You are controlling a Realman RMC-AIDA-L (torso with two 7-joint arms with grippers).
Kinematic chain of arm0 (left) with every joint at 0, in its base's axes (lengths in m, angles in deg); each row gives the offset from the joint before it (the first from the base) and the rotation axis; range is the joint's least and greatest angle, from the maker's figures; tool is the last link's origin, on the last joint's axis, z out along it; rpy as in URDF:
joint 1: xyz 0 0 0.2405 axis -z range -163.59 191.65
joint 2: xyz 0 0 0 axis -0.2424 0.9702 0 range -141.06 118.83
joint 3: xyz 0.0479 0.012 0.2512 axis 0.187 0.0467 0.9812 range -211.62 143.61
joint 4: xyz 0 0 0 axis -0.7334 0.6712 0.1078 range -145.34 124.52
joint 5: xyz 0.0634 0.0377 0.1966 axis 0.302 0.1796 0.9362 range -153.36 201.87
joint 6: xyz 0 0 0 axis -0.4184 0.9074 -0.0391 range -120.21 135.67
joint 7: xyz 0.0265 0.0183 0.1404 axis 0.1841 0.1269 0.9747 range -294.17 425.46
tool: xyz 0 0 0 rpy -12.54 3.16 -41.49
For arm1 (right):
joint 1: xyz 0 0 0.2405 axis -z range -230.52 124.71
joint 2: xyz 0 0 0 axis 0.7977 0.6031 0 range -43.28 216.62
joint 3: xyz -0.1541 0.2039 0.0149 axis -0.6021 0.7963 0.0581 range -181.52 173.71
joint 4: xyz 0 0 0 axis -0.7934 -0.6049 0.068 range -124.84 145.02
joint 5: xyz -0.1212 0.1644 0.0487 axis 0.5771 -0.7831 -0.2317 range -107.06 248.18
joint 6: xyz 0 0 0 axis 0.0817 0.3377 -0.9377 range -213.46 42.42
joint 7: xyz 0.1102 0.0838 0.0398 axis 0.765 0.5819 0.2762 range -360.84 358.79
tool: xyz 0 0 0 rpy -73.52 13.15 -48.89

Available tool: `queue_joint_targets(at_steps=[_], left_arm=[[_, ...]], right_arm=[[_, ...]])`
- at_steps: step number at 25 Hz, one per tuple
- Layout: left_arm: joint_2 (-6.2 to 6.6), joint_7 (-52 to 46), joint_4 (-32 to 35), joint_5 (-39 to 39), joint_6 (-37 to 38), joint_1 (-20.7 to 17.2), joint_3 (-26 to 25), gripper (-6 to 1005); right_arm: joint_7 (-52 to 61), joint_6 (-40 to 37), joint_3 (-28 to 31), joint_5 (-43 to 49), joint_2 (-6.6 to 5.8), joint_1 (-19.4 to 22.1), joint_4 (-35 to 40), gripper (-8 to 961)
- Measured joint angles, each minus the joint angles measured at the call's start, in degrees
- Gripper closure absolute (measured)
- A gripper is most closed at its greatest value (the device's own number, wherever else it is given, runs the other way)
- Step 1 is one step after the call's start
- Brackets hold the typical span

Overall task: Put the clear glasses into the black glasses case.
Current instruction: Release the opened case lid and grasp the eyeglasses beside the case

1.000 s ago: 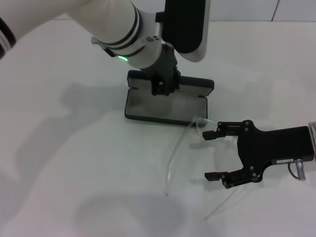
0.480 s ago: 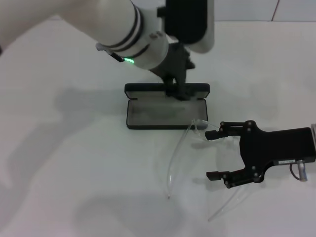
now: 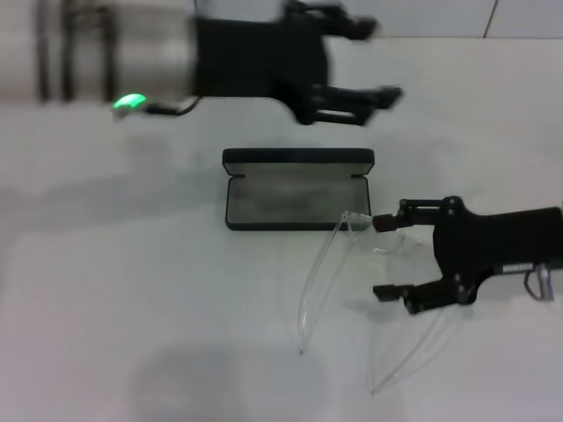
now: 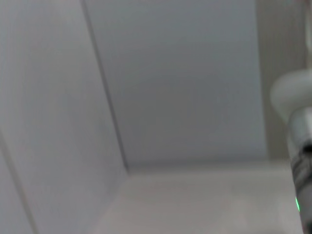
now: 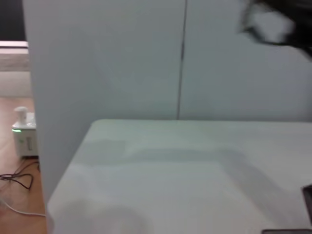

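Observation:
The black glasses case point(image 3: 297, 161) lies open in the middle of the table in the head view, its grey lining empty. The clear glasses point(image 3: 355, 223) rest on the table just off the case's front right corner, with their thin arms point(image 3: 312, 290) trailing toward me. My right gripper point(image 3: 383, 258) stands open beside the lens end, its upper finger point(image 3: 391, 221) almost at the lens, and it holds nothing. My left gripper point(image 3: 374, 60) hovers open and blurred above the table behind the case. The right wrist view shows just an edge of the case, and neither wrist view shows the glasses.
The white table point(image 3: 132, 308) spreads wide to the left and front of the case. Grey wall panels point(image 5: 122, 58) stand behind the table. A small device with a green light point(image 5: 23, 134) and cables sit on the floor beyond the table edge.
My left gripper has come off the case lid and swung up and back behind the case. The case stays open. My right gripper has edged slightly back and to the right.

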Motion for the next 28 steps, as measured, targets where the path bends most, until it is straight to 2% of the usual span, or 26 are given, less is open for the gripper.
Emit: queue_joint_targets(at_steps=[1,2,4,8,11,14,18,20,25,28], left_arm=[[-0.24,8.9,-3.3,-9.5,-0.6,-6.6,-1.8,212],[-0.26,10.1,-3.7,-10.8,-0.8,-7.1,-1.8,199],[-0.3,18.5,-8.6,-18.7,-1.2,-11.9,-2.0,199],[-0.19,30.2,-17.9,-31.3,0.0,-17.1,-2.1,200],[-0.3,36.6,-23.7,-36.7,0.6,-18.4,-2.1,200],[-0.17,39.8,-28.6,-39.3,1.5,-18.5,-2.2,200],[-0.12,42.2,-32.0,-40.8,2.1,-17.9,-2.3,201],[-0.13,42.9,-32.6,-41.0,2.2,-17.4,-2.4,201],[0.09,42.7,-33.2,-41.0,2.2,-16.2,-2.4,202],[0.11,42.9,-33.3,-40.8,2.2,-16.0,-2.4,202]], right_arm=[[2.9,0.3,-0.2,0.9,-0.03,0.2,2.3,123],[7.5,0.6,-0.4,2.7,-0.03,0.4,5.7,123],[15.8,0.9,-0.5,6.0,-0.07,0.8,12.3,124],[31.5,0.0,-1.5,12.9,-0.07,0.6,26.7,126],[42.2,-1.0,-3.4,20.5,-0.11,-1.2,34.8,127],[52.0,-2.2,-6.4,28.9,-0.08,-4.8,39.5,127],[63.4,-4.4,-11.8,38.5,-0.06,-10.3,40.0,128],[67.0,-4.9,-14.8,41.8,0.05,-11.8,39.6,128],[71.4,-3.8,-22.7,44.8,0.29,-12.6,39.1,130],[72.5,-0.4,-25.8,44.8,0.43,-12.6,37.7,130]])
